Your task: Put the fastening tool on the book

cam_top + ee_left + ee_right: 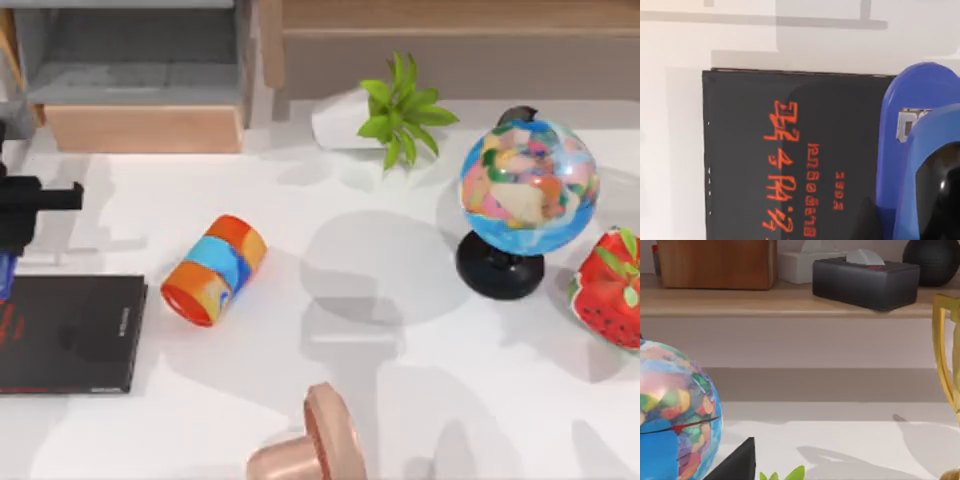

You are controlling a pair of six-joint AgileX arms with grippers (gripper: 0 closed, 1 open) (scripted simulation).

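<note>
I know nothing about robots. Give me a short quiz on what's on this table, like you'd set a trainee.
1. Which thing lies nearest the book? A) globe B) striped cylinder C) plant
2. True or false: the book's lettering is white.
3. Fill in: the left pincer, at the table's left edge by the book, grips a blue ____.

Key: 1 B; 2 false, it is red; 3 stapler.
</note>
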